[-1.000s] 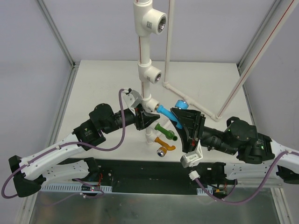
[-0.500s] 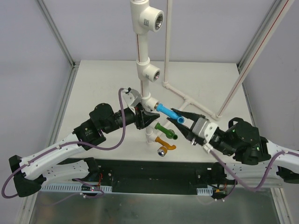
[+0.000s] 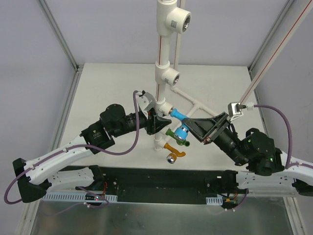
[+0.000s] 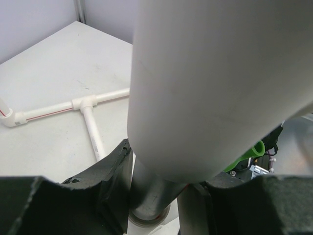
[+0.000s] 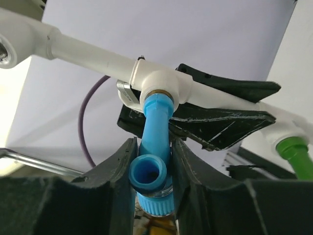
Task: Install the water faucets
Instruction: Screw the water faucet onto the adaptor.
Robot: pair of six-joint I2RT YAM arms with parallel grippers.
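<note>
Pinching blue faucet (image 3: 178, 117) w/ right claw (image 3: 188, 127), fingers shut on either side of its spout, faucet's other end seated in side port of a tee on upright white pipe (image 3: 164, 54). Clamping same pipe w/ left claw (image 3: 163, 122), right beside that tee. Lower down the pipe: green faucet (image 3: 172, 133), then orange faucet (image 3: 172, 147), both jutting out above tabletop (image 3: 107, 88).

Three water faucets are in view: one light blue faucet (image 3: 177, 117), one green faucet (image 3: 172, 133) and one orange faucet (image 3: 174, 148). One upright pipe (image 3: 164, 49) carries two open tee fittings (image 3: 169, 77). One flat pipe frame (image 3: 195, 104) lies on the surface (image 3: 107, 83). There are two end effectors: the left end effector (image 3: 160, 122) and the right end effector (image 3: 186, 128).
</note>
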